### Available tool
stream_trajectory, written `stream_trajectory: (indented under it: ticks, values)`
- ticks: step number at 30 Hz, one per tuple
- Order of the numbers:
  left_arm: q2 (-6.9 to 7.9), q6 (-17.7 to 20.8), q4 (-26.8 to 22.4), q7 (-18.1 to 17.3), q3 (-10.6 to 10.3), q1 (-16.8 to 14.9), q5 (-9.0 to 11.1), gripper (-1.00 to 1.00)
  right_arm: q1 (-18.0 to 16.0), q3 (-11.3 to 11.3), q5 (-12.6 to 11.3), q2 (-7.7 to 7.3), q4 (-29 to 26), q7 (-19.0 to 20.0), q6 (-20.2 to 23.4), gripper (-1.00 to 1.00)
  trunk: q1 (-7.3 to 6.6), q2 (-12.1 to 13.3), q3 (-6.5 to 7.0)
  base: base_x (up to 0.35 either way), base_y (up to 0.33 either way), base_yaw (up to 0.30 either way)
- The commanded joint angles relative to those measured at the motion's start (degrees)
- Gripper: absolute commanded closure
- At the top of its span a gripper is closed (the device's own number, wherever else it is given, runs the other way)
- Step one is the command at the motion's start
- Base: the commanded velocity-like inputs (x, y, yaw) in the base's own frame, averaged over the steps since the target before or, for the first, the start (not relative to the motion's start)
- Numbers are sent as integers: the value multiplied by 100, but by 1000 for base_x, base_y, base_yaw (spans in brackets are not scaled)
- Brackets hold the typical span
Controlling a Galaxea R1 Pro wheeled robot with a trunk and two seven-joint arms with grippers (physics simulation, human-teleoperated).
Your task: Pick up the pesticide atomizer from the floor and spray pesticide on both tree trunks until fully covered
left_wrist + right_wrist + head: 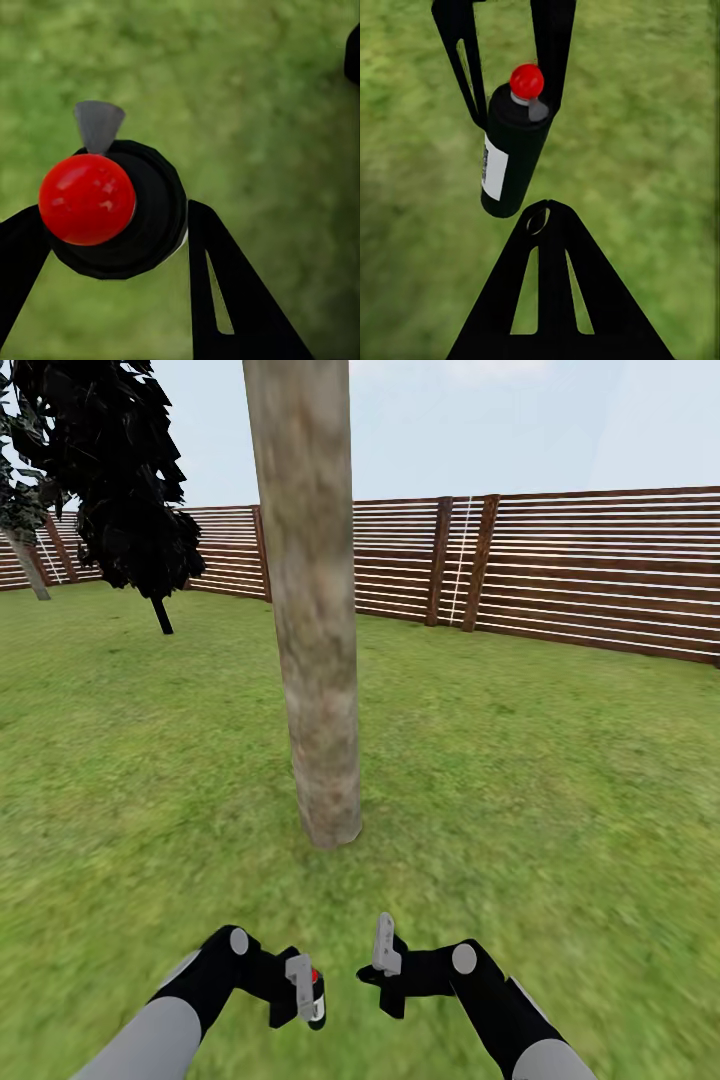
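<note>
Pinching the atomizer in my left gripper; right gripper pressed together; trunk at 12 o'clock.

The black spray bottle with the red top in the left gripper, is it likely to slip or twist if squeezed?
The black spray bottle with the red top looks rigid, so it probably won't deform. Its smooth round body could rotate between the left gripper fingers. It hangs tilted over grass, so a loose grip may let it slide.

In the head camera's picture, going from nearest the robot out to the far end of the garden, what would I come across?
The spray bottle held in the left gripper → thick tree trunk → dark cypress → wooden fence.
</note>
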Motion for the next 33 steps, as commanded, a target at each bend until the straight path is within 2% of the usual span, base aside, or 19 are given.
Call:
stream_trajectory:
  ticks: [1, 4, 9, 14, 16, 23, 33]
  values:
    - [-6, -18, 8, 3, -4, 9, 3, 100, -1, 0, 0, 0, -3, -2, 0, 100, 0, 0, 0, 0, 0, 0]
    - [-37, -52, 48, 3, 0, 26, 25, 100, -1, 0, 0, -1, -6, -4, 0, 100, 0, 0, 0, 0, 0, 0]
    - [-207, -57, 80, 2, 1, 37, 62, 100, 2, 0, 0, -1, -5, -6, 0, 100, 0, 0, 0, 0, 0, 0]
    - [-255, -58, 82, -6, 1, 28, 354, 100, 1, 0, 0, -1, -5, -8, 0, 100, 0, 0, 0, 0, 0, 0]
    - [-261, -67, 86, -23, 6, 27, 393, 100, -1, 0, 0, -1, -5, -8, 0, 100, 0, 0, 0, 0, 0, 0]
    - [-383, -82, 121, -19, 10, 42, 406, 100, 2, 0, 0, -1, -5, -9, 0, 100, 0, 0, 0, 0, 0, 0]
    - [-467, -86, 231, 18, 10, 47, 412, 100, 1, 0, 0, -1, -5, -8, 0, 100, 0, 0, 0, 0, 0, 0]
